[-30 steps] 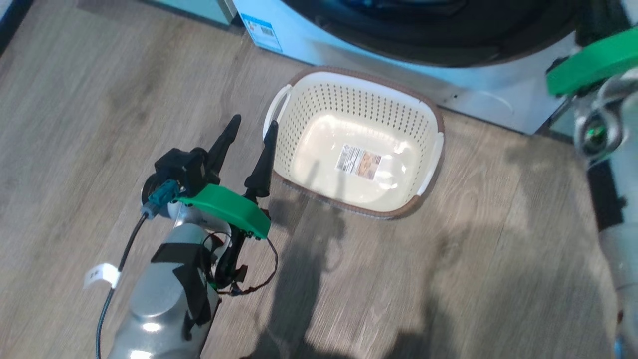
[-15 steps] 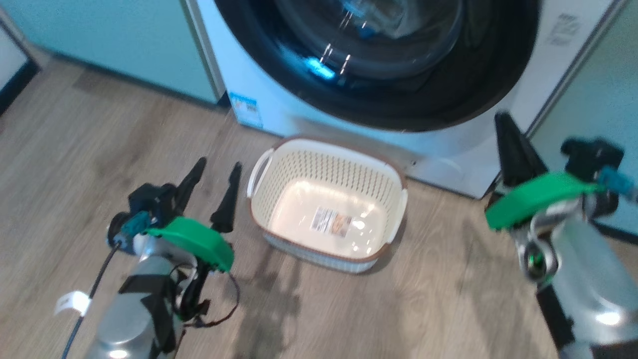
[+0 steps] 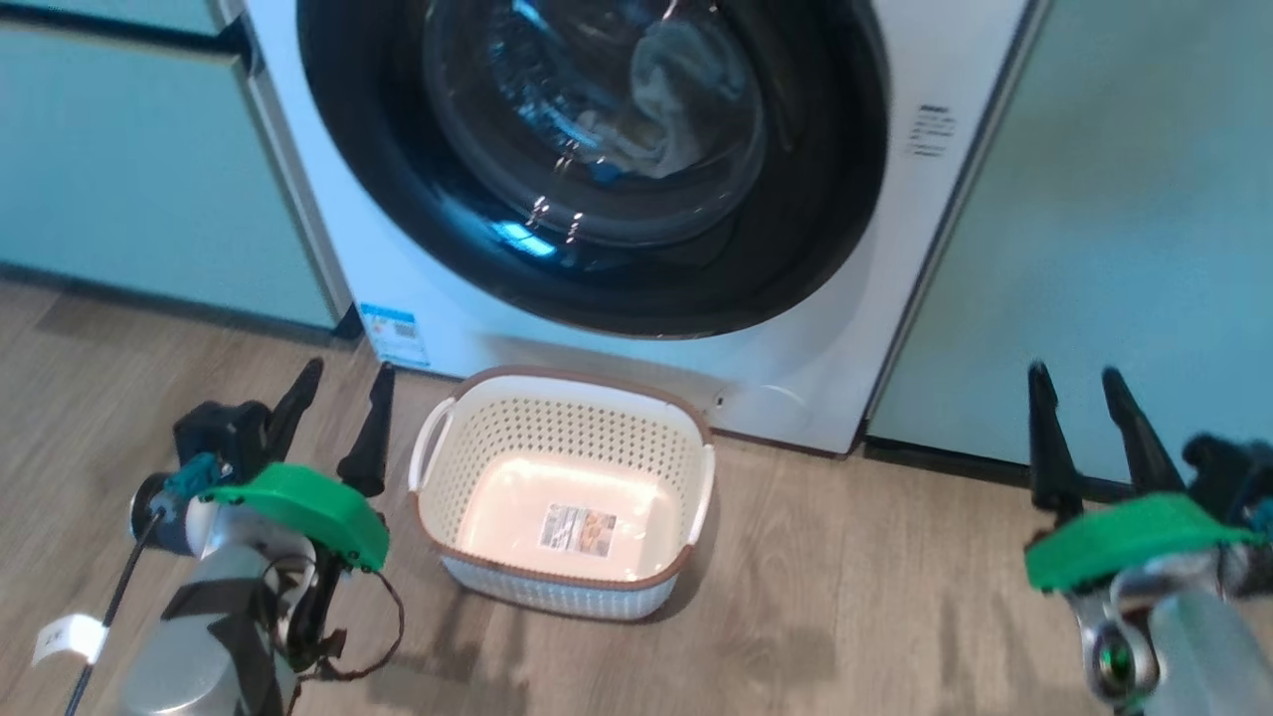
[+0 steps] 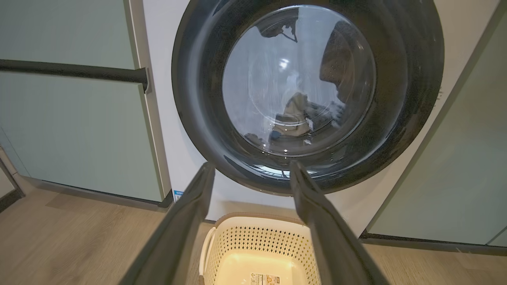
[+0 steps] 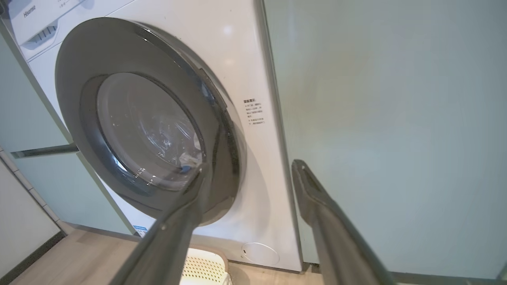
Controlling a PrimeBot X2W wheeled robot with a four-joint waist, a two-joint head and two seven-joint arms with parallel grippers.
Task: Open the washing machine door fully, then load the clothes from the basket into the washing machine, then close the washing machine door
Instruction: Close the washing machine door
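Right, the washing machine door [image 3: 597, 159] lies flat against the front of the washing machine [image 3: 900, 249]. From my left wrist camera it sits straight ahead of the jaws and above their tips. From the right wrist camera it is off past the left-hand finger. Through the glass bowl I can see the clothes [image 3: 661, 104] bunched inside the drum, pale with a bit of blue. The basket [image 3: 562, 380] stands on the floor just under the door. It is just beside the left gripper [image 3: 348, 370] on its inner side and well apart from the right gripper [image 3: 1076, 374], and only its label shows on the bottom. Both sets of jaws stand wide apart with nothing between them, their fingers pointing toward the machine. A small blue sticker [image 3: 396, 333] is low on the white front, just ahead of the left fingertips. Pale teal cabinets [image 3: 1124, 199] flank the machine, and the right jaws face one of those panels. The wood-look floor [image 3: 845, 597] runs beneath both arms.
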